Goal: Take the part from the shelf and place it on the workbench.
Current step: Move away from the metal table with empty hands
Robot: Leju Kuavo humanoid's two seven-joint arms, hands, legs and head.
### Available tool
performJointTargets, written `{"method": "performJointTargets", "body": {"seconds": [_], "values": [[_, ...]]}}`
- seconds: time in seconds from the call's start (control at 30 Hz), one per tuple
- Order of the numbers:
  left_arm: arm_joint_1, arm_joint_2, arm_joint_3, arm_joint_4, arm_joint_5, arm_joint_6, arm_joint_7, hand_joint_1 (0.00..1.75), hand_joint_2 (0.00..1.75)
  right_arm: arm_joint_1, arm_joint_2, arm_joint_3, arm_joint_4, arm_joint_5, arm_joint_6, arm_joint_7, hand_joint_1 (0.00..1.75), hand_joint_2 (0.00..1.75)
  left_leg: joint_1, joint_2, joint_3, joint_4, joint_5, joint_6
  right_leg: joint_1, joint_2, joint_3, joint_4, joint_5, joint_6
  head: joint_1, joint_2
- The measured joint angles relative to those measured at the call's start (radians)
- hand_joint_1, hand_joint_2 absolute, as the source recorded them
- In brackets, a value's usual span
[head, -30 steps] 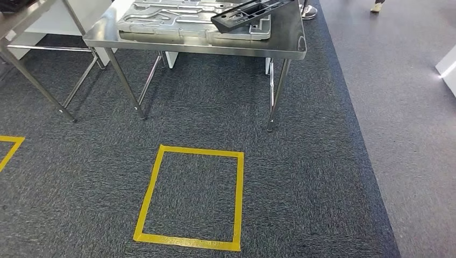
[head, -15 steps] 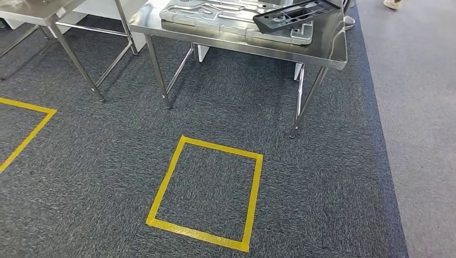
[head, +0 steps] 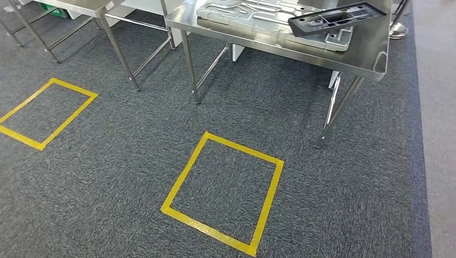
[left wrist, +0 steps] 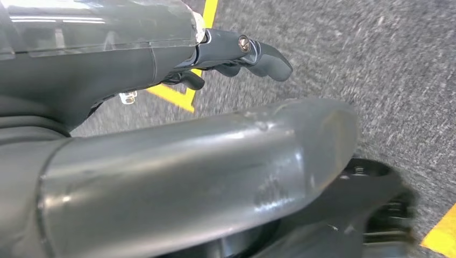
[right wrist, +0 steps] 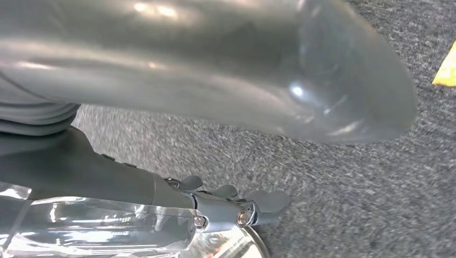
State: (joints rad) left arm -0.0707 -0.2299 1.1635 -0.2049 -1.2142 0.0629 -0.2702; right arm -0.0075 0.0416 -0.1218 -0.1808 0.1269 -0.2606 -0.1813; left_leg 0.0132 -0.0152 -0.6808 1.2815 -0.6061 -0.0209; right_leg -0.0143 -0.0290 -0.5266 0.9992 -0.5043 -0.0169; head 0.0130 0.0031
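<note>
Ahead, steel workbench on dark carpet; black part on top of it, tilted across a grey cast plate. Nearer than the workbench, yellow tape square on the carpet. Left hand and right hand over the carpet, fingers loosely apart, grasping nothing.

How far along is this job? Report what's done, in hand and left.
Done, apparently: a black part lies on the grey plate on the steel workbench. In hand: nothing; the left hand and right hand hang empty over carpet. Left: unclear; no shelf is in sight, so any further part means walking there.
</note>
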Motion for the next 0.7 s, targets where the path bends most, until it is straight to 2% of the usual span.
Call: {"method": "performJointTargets", "body": {"seconds": [0.03,0.07,0.1,0.13,0.2,0.23,0.3,0.33,0.37,0.43,0.47,0.5,0.53,0.57,0.6,0.63,0.67,0.7], "values": [[0.001,0.000,0.000,0.000,0.000,0.000,0.000,0.00,0.00,0.000,0.000,0.000,0.000,-0.001,0.003,0.000,0.00,0.00,0.000,0.004,-0.002,0.013,0.002,0.000,0.003,-0.014,0.000,0.001,-0.001,-0.001,0.000,0.000],[0.002,0.000,0.000,0.000,0.000,0.000,0.000,0.00,0.00,0.000,0.000,0.000,0.000,-0.003,0.006,0.000,0.00,0.00,0.000,0.008,0.016,-0.012,0.022,0.002,0.005,-0.026,0.001,0.002,-0.002,-0.002,0.000,0.000],[0.003,0.000,0.000,0.000,0.000,0.000,0.000,0.00,0.00,-0.001,0.000,-0.001,0.000,-0.004,0.010,-0.001,0.00,0.00,-0.001,0.015,0.049,-0.069,0.053,0.005,0.007,-0.037,0.002,0.003,-0.003,-0.001,0.000,0.000],[0.003,0.000,0.000,0.000,0.000,0.000,0.000,0.00,0.00,-0.002,0.000,-0.001,0.000,-0.005,0.014,-0.001,0.00,0.00,-0.003,0.034,0.088,-0.138,0.081,0.011,0.009,-0.047,0.004,0.004,-0.005,0.000,0.000,0.000],[-0.001,-0.001,-0.001,0.000,0.000,0.000,0.000,0.00,0.00,-0.002,0.000,-0.003,0.000,-0.007,0.019,-0.001,0.00,0.00,-0.011,0.066,0.140,-0.240,0.110,0.023,0.015,-0.066,0.005,0.008,-0.009,0.007,0.000,0.000],[-0.002,-0.002,-0.001,0.000,0.001,0.000,0.000,0.00,0.00,-0.002,0.000,-0.004,0.000,-0.007,0.020,-0.001,0.00,0.00,-0.015,0.073,0.145,-0.258,0.110,0.028,0.017,-0.075,0.005,0.009,-0.010,0.012,0.001,0.000],[0.000,-0.004,-0.001,0.000,0.004,0.002,0.000,0.00,0.00,-0.006,0.000,-0.005,0.000,-0.008,0.024,-0.002,0.00,0.00,-0.014,0.058,0.144,-0.266,0.115,0.038,0.018,-0.090,0.006,0.010,-0.011,0.021,0.002,0.000],[0.002,-0.005,-0.001,0.000,0.006,0.002,-0.001,0.00,0.00,-0.009,-0.001,-0.005,0.000,-0.008,0.026,-0.002,0.00,0.00,-0.011,0.049,0.145,-0.272,0.120,0.043,0.016,-0.079,0.006,0.016,-0.018,0.026,0.002,0.000],[0.004,-0.006,-0.001,0.000,0.009,0.003,-0.002,0.00,0.00,-0.010,-0.002,-0.006,0.000,-0.008,0.030,-0.004,0.00,0.00,-0.008,0.042,0.147,-0.278,0.125,0.050,0.014,-0.056,-0.002,0.038,-0.036,0.031,0.004,0.000],[0.003,-0.008,-0.001,0.000,0.014,0.002,-0.004,0.00,0.00,-0.009,-0.004,-0.006,0.000,-0.008,0.035,-0.007,0.00,0.00,-0.005,0.026,0.145,-0.284,0.133,0.059,0.006,0.002,-0.046,0.137,-0.096,0.040,0.008,0.000],[0.002,-0.008,-0.001,0.000,0.016,0.001,-0.004,0.00,0.00,-0.007,-0.004,-0.006,0.000,-0.008,0.038,-0.009,0.00,0.00,-0.005,0.016,0.142,-0.283,0.136,0.062,0.002,0.017,-0.078,0.203,-0.128,0.044,0.009,0.000],[0.001,-0.008,0.000,0.000,0.019,0.000,-0.003,0.00,0.00,-0.006,-0.004,-0.006,0.000,-0.008,0.040,-0.009,0.00,0.00,-0.005,0.005,0.141,-0.283,0.137,0.063,0.000,0.022,-0.104,0.255,-0.144,0.047,0.009,0.000],[0.001,-0.008,0.000,0.000,0.020,-0.002,-0.001,0.00,0.00,-0.005,-0.004,-0.006,0.000,-0.007,0.043,-0.010,0.00,0.00,-0.004,-0.007,0.140,-0.282,0.137,0.063,-0.003,0.024,-0.118,0.280,-0.142,0.050,0.009,0.000],[0.002,-0.008,0.000,0.000,0.021,-0.002,0.002,0.00,0.00,-0.004,-0.004,-0.006,0.000,-0.007,0.047,-0.010,0.00,0.00,-0.003,-0.020,0.140,-0.280,0.137,0.062,-0.006,0.026,-0.114,0.267,-0.119,0.053,0.009,0.000],[0.002,-0.008,0.001,0.000,0.021,-0.003,0.005,0.00,0.00,-0.004,-0.004,-0.006,0.000,-0.007,0.050,-0.011,0.00,0.00,-0.002,-0.033,0.140,-0.276,0.137,0.059,-0.010,0.032,-0.094,0.217,-0.080,0.055,0.009,0.000],[0.002,-0.008,0.001,0.000,0.022,-0.003,0.007,0.00,0.00,-0.003,-0.004,-0.006,0.000,-0.007,0.053,-0.011,0.00,0.00,0.000,-0.046,0.139,-0.272,0.135,0.055,-0.016,0.048,-0.066,0.150,-0.043,0.056,0.009,0.000],[0.001,-0.009,0.001,0.000,0.022,-0.003,0.007,0.00,0.00,-0.002,-0.004,-0.006,0.000,-0.007,0.054,-0.011,0.00,0.00,-0.001,-0.057,0.136,-0.264,0.132,0.049,-0.020,0.070,-0.039,0.088,-0.017,0.056,0.011,0.000],[0.000,-0.009,0.001,0.000,0.024,-0.004,0.007,0.00,0.00,-0.002,-0.004,-0.006,0.001,-0.007,0.055,-0.011,0.00,0.00,-0.001,-0.067,0.131,-0.259,0.131,0.041,-0.021,0.089,-0.023,0.047,-0.005,0.054,0.011,0.000]]}}
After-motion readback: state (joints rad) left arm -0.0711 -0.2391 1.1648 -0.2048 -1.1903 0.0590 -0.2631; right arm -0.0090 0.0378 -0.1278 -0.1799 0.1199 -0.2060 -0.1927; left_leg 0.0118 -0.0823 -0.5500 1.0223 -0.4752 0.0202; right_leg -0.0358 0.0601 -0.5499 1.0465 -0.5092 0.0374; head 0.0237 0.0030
